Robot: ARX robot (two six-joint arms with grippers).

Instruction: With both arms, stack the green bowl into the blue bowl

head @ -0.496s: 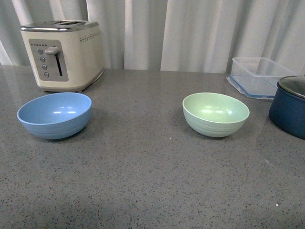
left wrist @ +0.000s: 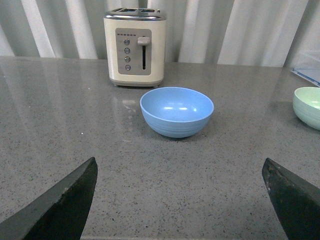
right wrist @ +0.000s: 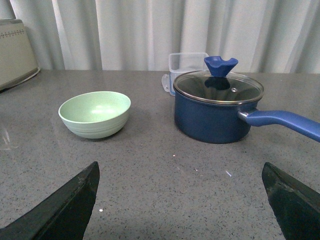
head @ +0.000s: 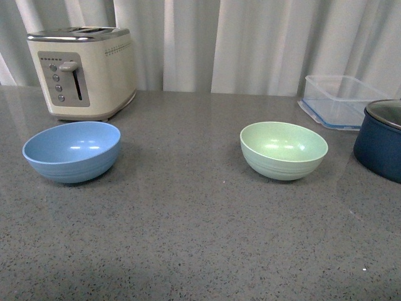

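The blue bowl [head: 72, 151] stands upright and empty at the left of the grey counter; it also shows in the left wrist view [left wrist: 176, 111]. The green bowl [head: 284, 150] stands upright and empty to the right, apart from it; it shows in the right wrist view [right wrist: 95, 114] and at the edge of the left wrist view [left wrist: 307, 106]. Neither arm shows in the front view. My left gripper [left wrist: 180, 170] is open and empty, well short of the blue bowl. My right gripper [right wrist: 180, 172] is open and empty, short of the green bowl.
A cream toaster [head: 83, 72] stands behind the blue bowl. A clear plastic container [head: 338, 100] and a dark navy pot with a glass lid [right wrist: 217, 106] stand at the right, the pot's handle [right wrist: 282, 121] pointing away from the green bowl. White curtains hang behind the counter.
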